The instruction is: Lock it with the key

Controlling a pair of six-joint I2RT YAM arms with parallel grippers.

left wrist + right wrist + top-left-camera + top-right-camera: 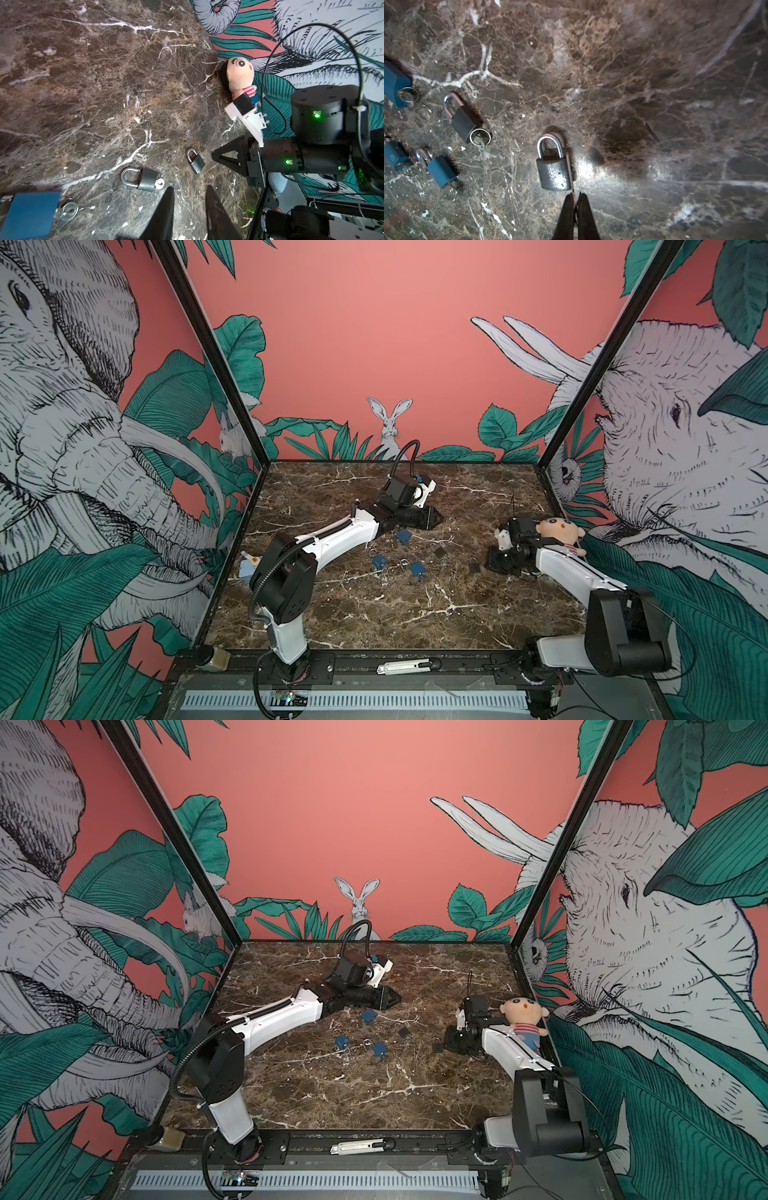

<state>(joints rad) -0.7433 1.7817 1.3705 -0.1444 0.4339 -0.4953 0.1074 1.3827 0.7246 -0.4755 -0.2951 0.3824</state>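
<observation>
Where mural walls (374, 344) close in, marble tabletop (374, 614) holds padlocks (378, 561).

A purpose-built robot test cell is shown, of the kind set up in a lab, not a lived-in room. A dark marble-patterned tabletop (374, 614) is boxed in on three sides by panels printed with a jungle mural (62, 406) of elephants, leaves and a rabbit (390, 423). The panels are joined by black frame posts (208, 344). Two white-and-black robot arms, the left arm (332, 539) and the right arm (569, 572), are mounted on a black rail (353, 664) along the front edge. A slotted white cable duct (374, 700) and loose wiring are seen below it. Small padlocks (379, 561) are scattered on the tabletop, and a plush doll (559, 531) is set by the right panel.
</observation>
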